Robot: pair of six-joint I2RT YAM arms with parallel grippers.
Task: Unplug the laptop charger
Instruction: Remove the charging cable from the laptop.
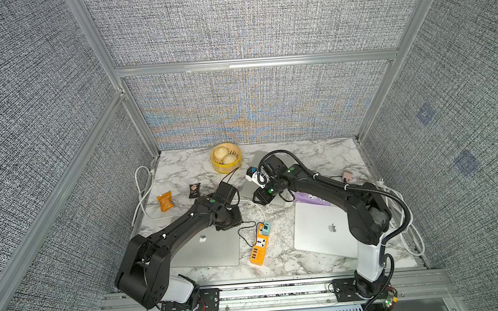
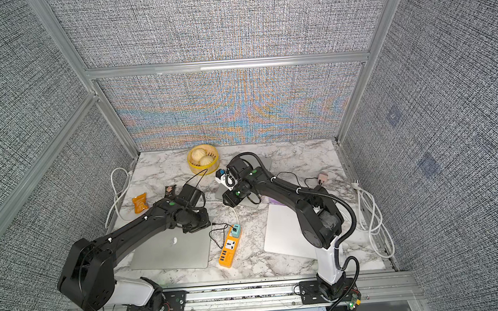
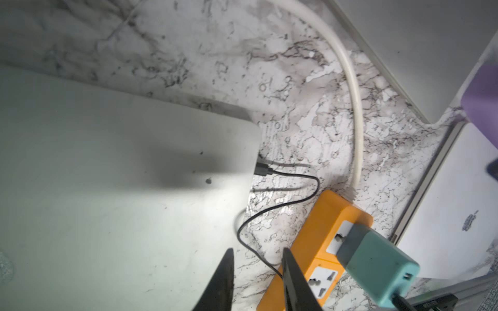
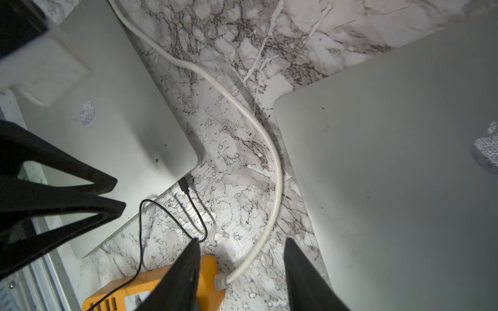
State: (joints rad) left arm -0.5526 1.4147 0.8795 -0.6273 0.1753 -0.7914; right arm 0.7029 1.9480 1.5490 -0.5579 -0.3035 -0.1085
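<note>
Narrowly parted and empty, the left hand (image 3: 258, 251) hovers over the silver laptop (image 3: 107, 188), near the black plug (image 3: 263, 170) in its edge; the right hand (image 4: 241, 241), open too, holds nothing. Pinching the plug's housing, not its thin cable (image 3: 296, 175), and pulling straight out looks soundest. The teal charger block (image 3: 377, 266) stands in an orange power strip (image 3: 323, 212) on the desk (image 3: 296, 94).

The power strip (image 1: 257, 248) lies on the table (image 1: 279, 266) between the left laptop (image 1: 215, 251) and the right laptop (image 1: 319, 235). The charger (image 1: 265, 227) sits in its far end. A basket (image 1: 227, 167) stands at the table's back.
</note>
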